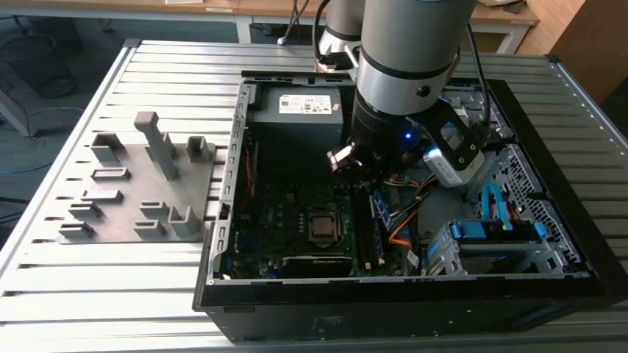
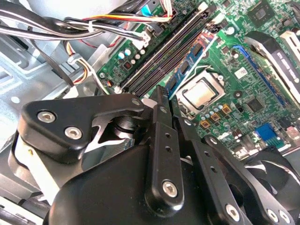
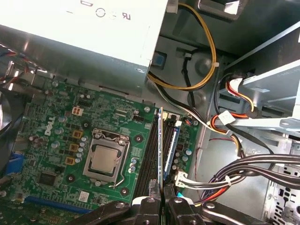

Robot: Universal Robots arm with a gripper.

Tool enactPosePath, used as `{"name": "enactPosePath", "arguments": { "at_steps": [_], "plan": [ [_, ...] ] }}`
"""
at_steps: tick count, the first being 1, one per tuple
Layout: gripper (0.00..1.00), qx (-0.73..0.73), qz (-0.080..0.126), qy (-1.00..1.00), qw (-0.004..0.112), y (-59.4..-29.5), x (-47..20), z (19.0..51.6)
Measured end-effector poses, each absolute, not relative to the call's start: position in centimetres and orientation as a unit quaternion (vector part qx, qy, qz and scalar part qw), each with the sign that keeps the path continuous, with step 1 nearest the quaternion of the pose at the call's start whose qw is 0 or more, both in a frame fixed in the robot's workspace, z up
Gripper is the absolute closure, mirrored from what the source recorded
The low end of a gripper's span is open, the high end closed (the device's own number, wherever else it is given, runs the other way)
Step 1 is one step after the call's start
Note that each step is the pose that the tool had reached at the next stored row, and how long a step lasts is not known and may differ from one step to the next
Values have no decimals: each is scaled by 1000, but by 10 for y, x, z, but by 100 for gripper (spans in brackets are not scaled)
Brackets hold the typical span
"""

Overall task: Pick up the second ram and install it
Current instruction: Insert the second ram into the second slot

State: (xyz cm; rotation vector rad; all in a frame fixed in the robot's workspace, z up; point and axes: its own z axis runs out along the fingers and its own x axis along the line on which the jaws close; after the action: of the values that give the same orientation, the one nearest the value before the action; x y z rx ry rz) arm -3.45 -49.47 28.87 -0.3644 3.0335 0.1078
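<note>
Black two-fingered claw (image 3: 160, 202) pressed together on the near end of the second ram (image 3: 162, 145), a thin blue memory stick seen edge-on in the first wrist view, pinched between the fingertips (image 3: 149, 202). From the pinch the stick's long axis runs straight out ahead of the claw, in line with the long black memory slots (image 3: 151, 154) on the green motherboard (image 3: 56, 140). The stick appears to stand on edge directly over or in one of these slots; whether it is seated cannot be told. Just beside it, on the cable side, a second stick with a bluish edge (image 3: 172, 145) stands parallel in its own slot. To the other side, the square metal processor socket (image 3: 105, 159). Beyond the stick's far end, the grey power supply box (image 3: 84, 33). In the exterior view the claw (image 1: 355, 163) hangs inside the open black computer case (image 1: 549, 287), above the slots.
</note>
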Motion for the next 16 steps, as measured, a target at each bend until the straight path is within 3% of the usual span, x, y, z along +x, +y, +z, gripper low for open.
{"name": "enactPosePath", "arguments": {
  "at_steps": [13, 16],
  "plan": [
    [86, -97, 34, 994, 43, -495, -34, 289],
    [86, -89, 35, 995, 34, -495, -35, 289]
  ]
}}
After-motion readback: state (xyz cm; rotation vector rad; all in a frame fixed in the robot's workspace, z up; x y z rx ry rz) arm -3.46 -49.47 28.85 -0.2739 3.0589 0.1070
